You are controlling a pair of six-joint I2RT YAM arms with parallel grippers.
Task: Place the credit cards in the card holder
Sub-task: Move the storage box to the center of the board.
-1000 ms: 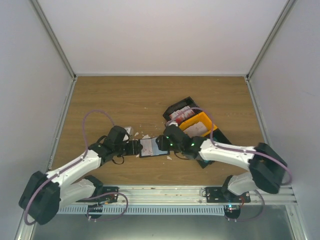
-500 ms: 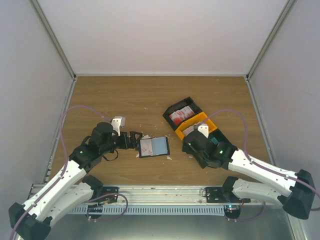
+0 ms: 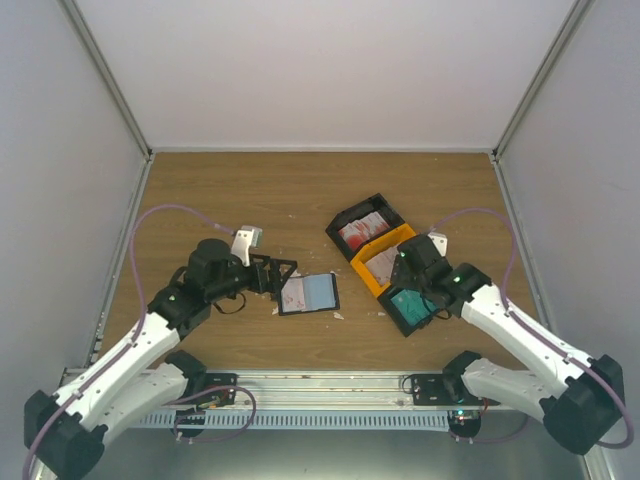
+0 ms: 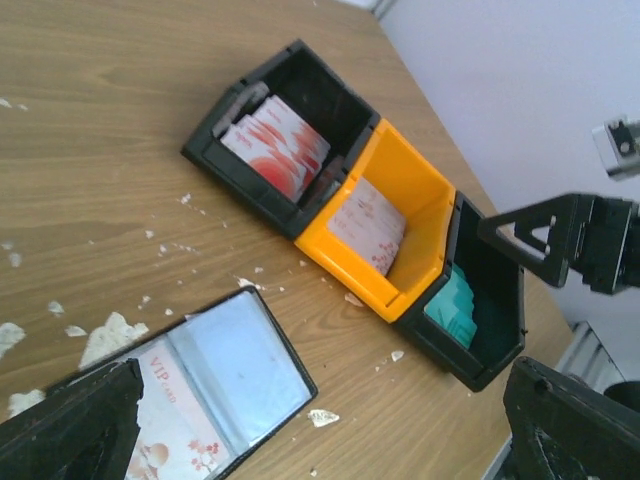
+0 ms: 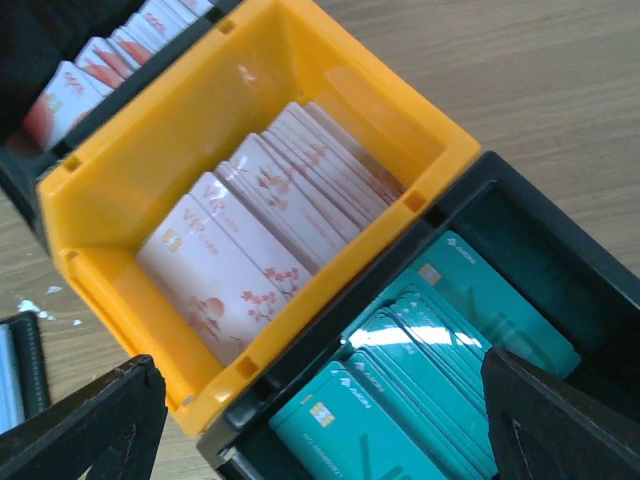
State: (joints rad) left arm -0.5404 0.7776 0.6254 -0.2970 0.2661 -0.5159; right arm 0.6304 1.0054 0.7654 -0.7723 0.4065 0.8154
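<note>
On the wooden worktop (image 3: 250, 190), the small flat black folding card holder (image 3: 308, 294) lies open with its pale blue-grey pockets up. A white-and-pink card (image 4: 175, 425) sits in the half nearer the left gripper (image 3: 287, 278), which hangs just beside that edge, fingers spread wide and empty. Small white torn scraps (image 4: 110, 337) lie around the holder. To the right, three open plastic trays touch in a slanted row: the near black tray (image 4: 495, 300) holds teal credit cards (image 5: 420, 370), the orange tray (image 4: 400, 180) holds white-and-pink cards (image 5: 260, 230), and the far black tray (image 4: 320, 95) holds red-marked white cards (image 4: 275, 145). The right gripper (image 5: 322, 425) hovers over the orange and near black trays, fingers wide apart, gripping nothing. A second ago both grippers met at the holder; both have since drawn away, and the holder lies where it was.
</note>
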